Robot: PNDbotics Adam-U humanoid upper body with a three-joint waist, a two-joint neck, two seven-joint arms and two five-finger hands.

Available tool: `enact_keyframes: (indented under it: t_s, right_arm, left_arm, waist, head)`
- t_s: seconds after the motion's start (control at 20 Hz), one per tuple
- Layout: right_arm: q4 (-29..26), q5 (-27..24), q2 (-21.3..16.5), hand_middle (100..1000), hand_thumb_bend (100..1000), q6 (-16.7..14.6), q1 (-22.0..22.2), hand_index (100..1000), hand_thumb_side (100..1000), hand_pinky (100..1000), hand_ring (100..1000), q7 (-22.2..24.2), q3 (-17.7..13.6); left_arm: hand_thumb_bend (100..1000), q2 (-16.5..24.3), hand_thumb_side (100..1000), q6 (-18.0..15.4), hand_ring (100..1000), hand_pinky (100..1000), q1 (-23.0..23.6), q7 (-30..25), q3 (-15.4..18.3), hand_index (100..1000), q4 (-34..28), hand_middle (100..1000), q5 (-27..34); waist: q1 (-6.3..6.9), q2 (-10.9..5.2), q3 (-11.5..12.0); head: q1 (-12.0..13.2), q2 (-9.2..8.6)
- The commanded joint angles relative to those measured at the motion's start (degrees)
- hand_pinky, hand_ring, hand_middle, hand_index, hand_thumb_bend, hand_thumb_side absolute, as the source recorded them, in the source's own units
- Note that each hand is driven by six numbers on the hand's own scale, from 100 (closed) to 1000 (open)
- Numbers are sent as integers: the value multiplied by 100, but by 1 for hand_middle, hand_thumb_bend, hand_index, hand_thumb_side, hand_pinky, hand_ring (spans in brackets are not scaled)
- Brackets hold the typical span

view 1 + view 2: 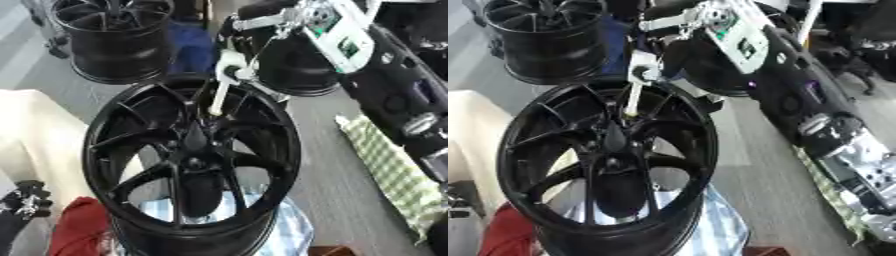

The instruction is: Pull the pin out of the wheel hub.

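Note:
A black multi-spoke wheel hub stands tilted toward me in the middle. A thin white pin rises from near its centre, between the upper spokes, its lower tip close to the hub's cone. My right hand comes down from the upper right on a black and white arm and is shut on the pin's top end. My left hand rests at the lower left edge with fingers pointing right, apart from the hub.
Two more black wheels stand behind, one at the back left and one behind my right hand. A green checked cloth lies right. A red cloth and a pale blue cloth lie below the hub.

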Motion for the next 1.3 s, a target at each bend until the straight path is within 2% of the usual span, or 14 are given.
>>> enact_keyframes:
  t_s: [0.05,0.3,0.55,0.65,0.7,0.75,0.8,0.9,1.1,1.2,1.3]
  right_arm:
    - [-361,-236,-598,446,100,206,23,748,331,420,451,-154,-254]
    - [-710,-339,-1367,440,100,497,628,742,317,416,444,-535,-707]
    - [-589,-519,-2118,454,100,796,1371,760,319,436,458,-993,-1206]
    - [-451,-515,-2415,490,100,913,1680,793,315,529,506,-1183,-1427]
    - [-338,-471,-2472,540,100,983,1830,845,332,588,552,-1275,-1552]
    - [-210,-405,-2450,574,100,1062,1976,873,350,616,579,-1365,-1684]
    - [-79,-326,-2379,676,100,1127,2124,922,423,677,663,-1456,-1814]
    - [214,-176,-2130,782,113,1296,2431,954,516,754,755,-1645,-2107]
    - [849,22,-1508,859,133,1683,3071,956,571,813,831,-2039,-2743]
    - [1147,-85,-1186,860,118,1870,3394,948,574,807,829,-2237,-3065]
    - [1263,-262,-862,850,100,1917,3718,940,570,797,819,-2437,-3389]
  left_arm:
    - [100,126,519,0,663,635,5,56,74,802,-70,636,5]
    - [100,186,517,-7,663,635,67,146,146,802,-53,636,31]
    - [100,209,517,-16,663,635,68,246,233,802,-83,636,74]
    - [100,207,517,-21,663,634,52,274,257,802,-93,636,94]
    - [100,207,517,-24,663,634,44,289,271,802,-98,636,103]
    - [100,208,517,-26,663,634,36,308,290,802,-100,636,115]
    - [100,210,517,-26,663,634,29,326,305,802,-101,636,128]
    - [100,221,517,-31,663,634,17,367,341,802,-98,636,154]
    - [100,246,517,-43,663,633,-24,426,380,801,-84,636,196]
    - [100,249,518,-44,663,633,-51,434,384,801,-81,636,208]
    - [100,255,518,-47,664,634,-71,435,382,801,-77,636,213]
  waist:
    - [11,-99,-75]
    - [-35,-105,-289]
    - [-38,-16,-475]
    - [-22,34,-523]
    - [-14,60,-550]
    - [-6,86,-583]
    - [0,107,-613]
    - [14,149,-692]
    - [25,203,-765]
    - [30,219,-755]
    - [32,234,-732]
  head:
    - [98,-14]
    - [250,-14]
    - [427,-14]
    - [448,-14]
    - [459,-14]
    - [481,-14]
    - [502,-14]
    - [565,-14]
    - [648,-14]
    - [654,-14]
    - [628,-14]
